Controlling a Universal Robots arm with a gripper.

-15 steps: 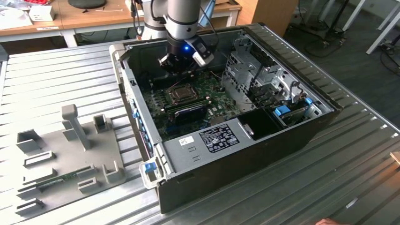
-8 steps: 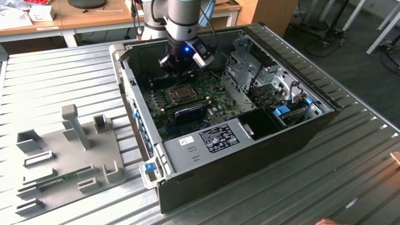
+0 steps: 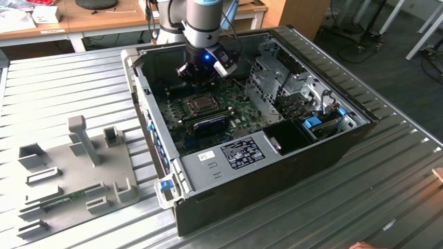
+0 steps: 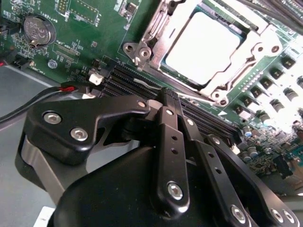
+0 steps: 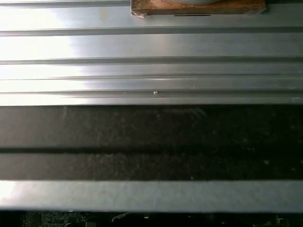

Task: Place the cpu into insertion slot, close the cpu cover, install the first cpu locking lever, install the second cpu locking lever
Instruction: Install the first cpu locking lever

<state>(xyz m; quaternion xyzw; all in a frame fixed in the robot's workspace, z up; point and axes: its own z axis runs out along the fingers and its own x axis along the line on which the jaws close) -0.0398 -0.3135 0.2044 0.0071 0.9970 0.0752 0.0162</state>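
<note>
The cpu (image 4: 203,47) lies with its pale face up in the insertion slot (image 3: 205,104), on the green board inside the open computer case (image 3: 325,155). The cpu cover (image 4: 156,33), a silvery frame, lies flat around the chip. A thin metal lever rod (image 4: 199,98) runs along the slot's near edge. My gripper (image 3: 201,83) hangs low inside the case, just behind the slot. In the second wrist view its black links meet at the tip, so the gripper (image 4: 163,97) looks shut with nothing in it, close to the lever rod.
Long black memory slots (image 4: 128,80) and a coin battery (image 4: 39,29) lie beside the socket. A metal drive cage (image 3: 277,78) stands at the exterior view's right. A grey fixture plate (image 3: 69,171) rests on the ribbed table (image 5: 151,47). A hand (image 3: 363,245) shows at the bottom edge.
</note>
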